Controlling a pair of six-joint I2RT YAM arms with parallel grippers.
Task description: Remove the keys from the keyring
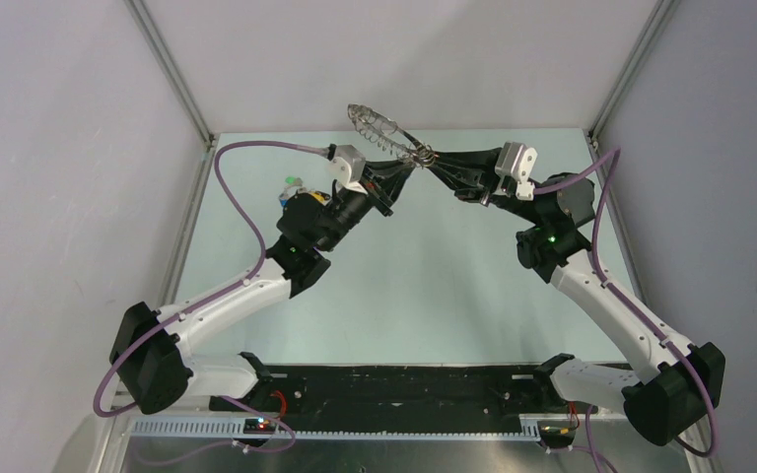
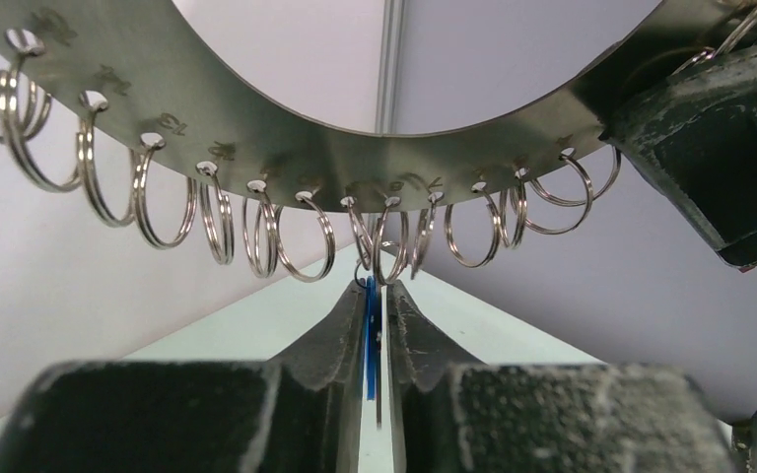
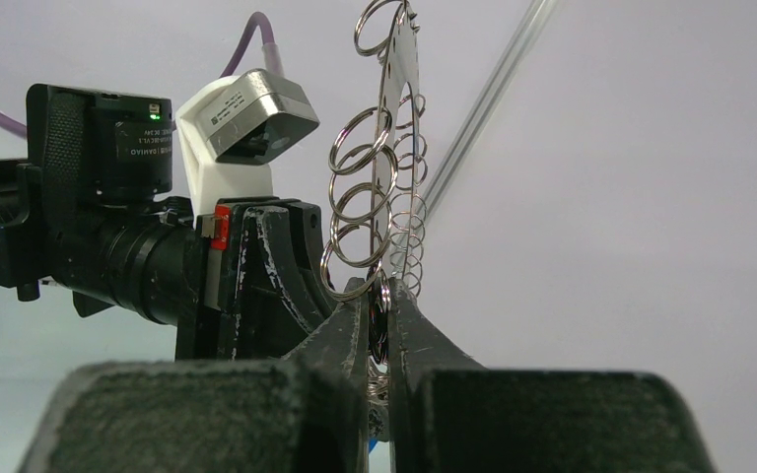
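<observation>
Here, the pale green table (image 1: pixel 404 286) fills the floor of a grey-walled booth. The left arm (image 1: pixel 241 291) and the right arm (image 1: pixel 601 286) rise from its near edge and lean in toward each other, meeting high over the far side.

Between them the keyring (image 1: pixel 382 128) hangs in the air, well above the table. It is a flat grey metal hoop punched with a row of holes, tilted so that its far end points up and to the left in the overhead view.

The right gripper (image 3: pixel 379 296) has its fingers clamped tight on the lower rim of the hoop, which stands edge-on above them in its own camera. The left gripper (image 2: pixel 375 296) sits just beside it, under the same stretch of rim. Its fingers are drawn in to a narrow slit.

Small split rings (image 2: pixel 219 222) dangle from the holes, one or two to each, all along the underside of the hoop. Those nearest the left fingertips bunch close together.

In the slit between the left fingers is a thin flat blue piece (image 2: pixel 368 335) with a silver edge beside it — loose there, and hanging from one of the bunched rings. So little of it shows that I cannot tell whether it is a key.
</observation>
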